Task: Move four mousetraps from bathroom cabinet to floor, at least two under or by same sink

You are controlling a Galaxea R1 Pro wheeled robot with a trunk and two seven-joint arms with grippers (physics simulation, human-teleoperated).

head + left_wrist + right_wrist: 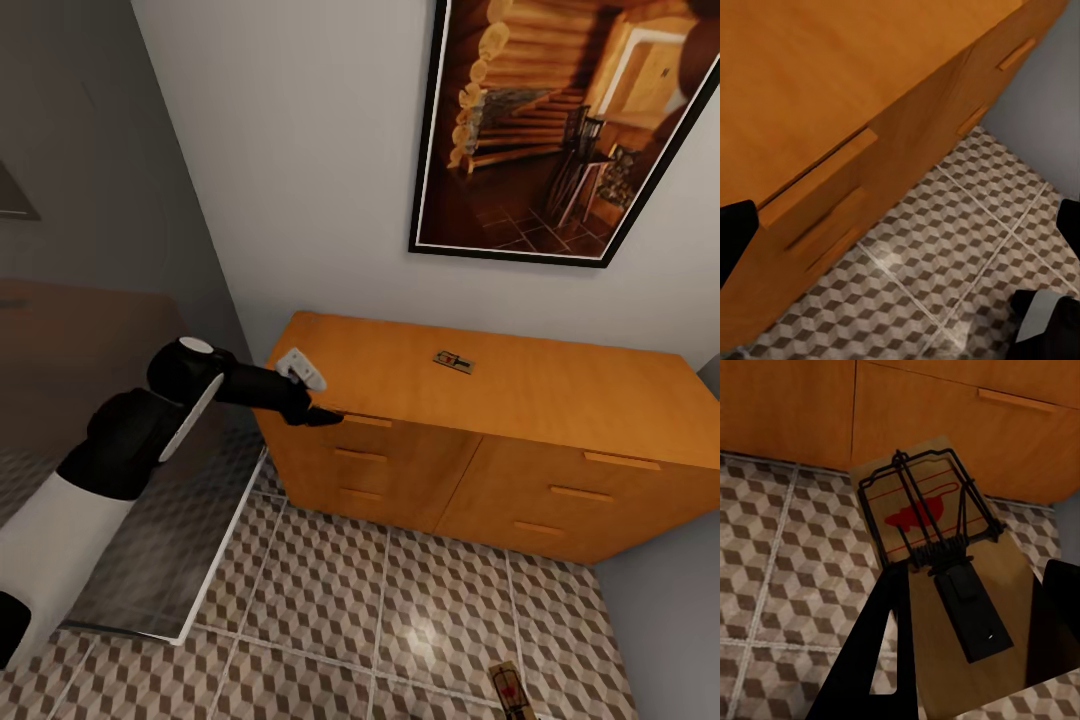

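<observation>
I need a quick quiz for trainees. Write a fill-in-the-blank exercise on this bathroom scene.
1. One mousetrap lies on the flat ____ of the cabinet.
2. The left gripper is at the cabinet's top-left ____ handle.
3. The mousetrap between the right gripper fingers has a ____ mouse shape printed on its board.

Missing words: top; drawer; red

One mousetrap (453,362) lies flat on the cabinet (560,385); another mousetrap (508,690) near the bathroom floor (340,600).

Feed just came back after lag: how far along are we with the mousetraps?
Nothing is confirmed placed. One mousetrap sits between the right gripper fingers above the bathroom floor; release isn't confirmed. Another mousetrap lies on the cabinet top. The left gripper is at the cabinet's front edge, empty.
</observation>
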